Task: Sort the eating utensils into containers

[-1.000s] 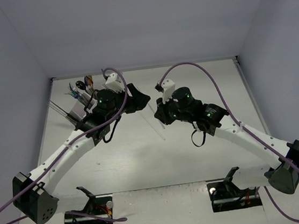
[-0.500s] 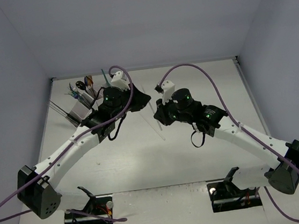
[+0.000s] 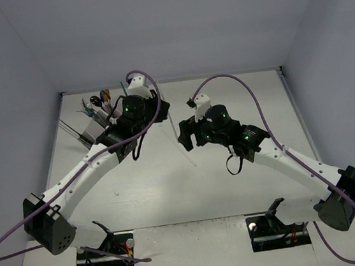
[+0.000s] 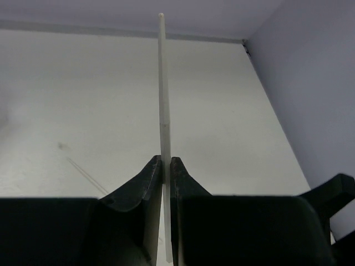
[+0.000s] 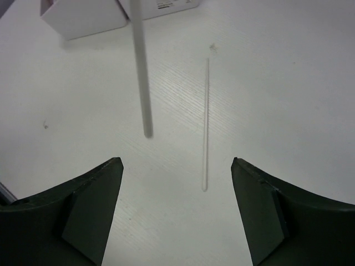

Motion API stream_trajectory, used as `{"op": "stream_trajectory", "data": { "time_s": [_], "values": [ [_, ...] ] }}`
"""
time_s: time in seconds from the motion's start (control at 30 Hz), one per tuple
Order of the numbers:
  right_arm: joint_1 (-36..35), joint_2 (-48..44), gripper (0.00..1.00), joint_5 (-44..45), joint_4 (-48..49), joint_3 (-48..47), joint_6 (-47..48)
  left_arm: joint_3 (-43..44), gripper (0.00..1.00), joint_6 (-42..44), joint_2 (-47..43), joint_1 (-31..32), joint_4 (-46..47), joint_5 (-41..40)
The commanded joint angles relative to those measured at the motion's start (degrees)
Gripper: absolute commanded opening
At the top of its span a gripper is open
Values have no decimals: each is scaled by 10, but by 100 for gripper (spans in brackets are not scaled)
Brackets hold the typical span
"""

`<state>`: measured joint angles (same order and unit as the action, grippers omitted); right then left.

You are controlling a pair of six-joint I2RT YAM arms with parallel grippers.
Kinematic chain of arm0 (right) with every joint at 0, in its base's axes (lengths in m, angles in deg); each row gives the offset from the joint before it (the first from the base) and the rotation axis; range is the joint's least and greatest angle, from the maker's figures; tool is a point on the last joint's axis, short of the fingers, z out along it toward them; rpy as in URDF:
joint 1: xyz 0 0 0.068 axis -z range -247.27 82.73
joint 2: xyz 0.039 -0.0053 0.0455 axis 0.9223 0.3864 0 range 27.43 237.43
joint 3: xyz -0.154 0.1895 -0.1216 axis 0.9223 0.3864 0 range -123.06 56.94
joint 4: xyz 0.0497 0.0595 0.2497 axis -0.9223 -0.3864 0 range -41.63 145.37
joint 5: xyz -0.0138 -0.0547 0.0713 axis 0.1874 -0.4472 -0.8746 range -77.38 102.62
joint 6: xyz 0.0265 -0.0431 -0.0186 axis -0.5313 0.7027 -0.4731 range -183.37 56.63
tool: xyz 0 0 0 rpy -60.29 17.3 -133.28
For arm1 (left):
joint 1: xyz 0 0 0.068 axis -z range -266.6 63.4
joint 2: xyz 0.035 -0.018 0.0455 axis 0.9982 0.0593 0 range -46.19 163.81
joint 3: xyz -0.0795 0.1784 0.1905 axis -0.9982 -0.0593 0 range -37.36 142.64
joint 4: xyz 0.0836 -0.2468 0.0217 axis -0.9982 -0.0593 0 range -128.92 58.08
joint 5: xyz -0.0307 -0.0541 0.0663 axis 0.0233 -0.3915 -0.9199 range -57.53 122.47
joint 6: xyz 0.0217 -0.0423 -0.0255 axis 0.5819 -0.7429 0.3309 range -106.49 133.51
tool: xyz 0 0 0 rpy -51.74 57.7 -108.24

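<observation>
My left gripper (image 4: 166,162) is shut on a thin white stick (image 4: 162,83), which points straight out past its fingertips. In the top view this gripper (image 3: 164,109) hovers over the table's far middle. Just right of it, my right gripper (image 3: 183,135) is open with nothing between its fingers. In the right wrist view the held stick (image 5: 141,72) hangs blurred ahead of the wide-apart jaws. A second thin stick (image 5: 206,122) lies flat on the table below. The white containers (image 3: 91,131) stand at the far left with several coloured utensils (image 3: 97,103) upright in them.
A corner of the white caddy (image 5: 83,16) shows at the top left of the right wrist view. The grey walls close in the table at the back and sides. The loose stick (image 3: 190,157) lies on the table between the two arms.
The left gripper closed on the white stick, then the right gripper opened and let it go. The left arm has swung slightly right and forward.
</observation>
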<state>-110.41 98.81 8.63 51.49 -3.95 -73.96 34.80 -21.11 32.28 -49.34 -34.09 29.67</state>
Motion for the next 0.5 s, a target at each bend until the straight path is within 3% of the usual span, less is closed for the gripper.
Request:
{"op": "stream_trajectory", "data": {
  "time_s": [0.0, 0.23, 0.47],
  "values": [
    [30, -3, 77, 36, 32, 20, -2, 83, 0, 97, 27, -66, 11, -91],
    [42, 30, 78, 61, 31, 43, 1, 185, 0, 143, 133, -182, 56, -106],
    [42, 58, 78, 54, 32, 54, 11, 328, 0, 188, 288, -230, 90, -95]
  ]
}}
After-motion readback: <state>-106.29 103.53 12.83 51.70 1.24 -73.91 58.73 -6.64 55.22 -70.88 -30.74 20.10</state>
